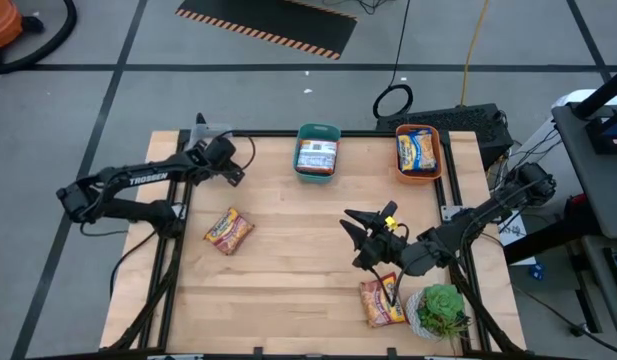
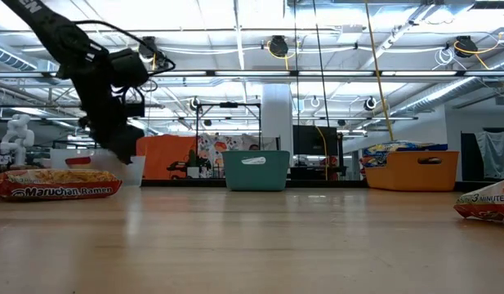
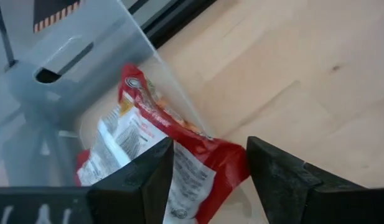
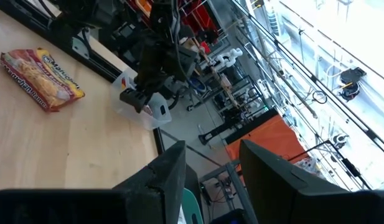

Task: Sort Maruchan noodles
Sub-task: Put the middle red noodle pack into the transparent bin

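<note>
My left gripper [image 1: 226, 160] [image 3: 210, 155] hangs open above the clear plastic bin [image 1: 203, 130] at the table's far left corner. A red-pink noodle packet [image 3: 148, 137] lies slanted inside that bin, against its clear wall and below my spread fingers, which stand apart from it. My right gripper [image 1: 356, 238] [image 4: 210, 162] is open in the air over the table's right middle. One orange-yellow packet [image 1: 228, 230] [image 2: 55, 184] lies flat on the table's left half. Another packet [image 1: 381, 300] [image 2: 488, 200] lies flat near the right front, beside the plant.
A teal bin [image 1: 317, 152] with a red-white packet stands at the far edge's middle. An orange bin [image 1: 418, 150] with a blue-yellow packet stands at the far right. A green potted plant [image 1: 440, 310] sits at the near right corner. Bare wood lies between the arms.
</note>
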Controlling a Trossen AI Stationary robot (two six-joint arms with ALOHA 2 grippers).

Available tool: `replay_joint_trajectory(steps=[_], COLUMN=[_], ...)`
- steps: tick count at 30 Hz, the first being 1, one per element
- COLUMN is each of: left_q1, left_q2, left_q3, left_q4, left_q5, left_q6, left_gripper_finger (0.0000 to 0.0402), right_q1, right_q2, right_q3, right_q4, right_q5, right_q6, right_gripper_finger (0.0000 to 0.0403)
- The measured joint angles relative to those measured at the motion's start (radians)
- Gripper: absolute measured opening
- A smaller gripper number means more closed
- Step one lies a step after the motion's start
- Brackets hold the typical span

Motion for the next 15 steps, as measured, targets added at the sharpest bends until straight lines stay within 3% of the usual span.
replay_joint_trajectory(steps=[6, 15], left_q1=[0.033, -0.008], left_q2=[-0.002, -0.002], left_q3=[-0.025, 0.008], left_q4=[0.014, -0.065], left_q5=[-0.008, -0.088], left_q6=[0.01, 0.002], left_gripper_finger=[0.0202, 0.02], right_q1=[0.0, -0.005], right_q2=[0.0, 0.0], right_q3=[0.0, 0.0], right_q4=[0.001, 0.007], right_q5=[0.0, 0.0], right_q6=[-0.049, -0.084], right_gripper_finger=[0.0146, 0.0146])
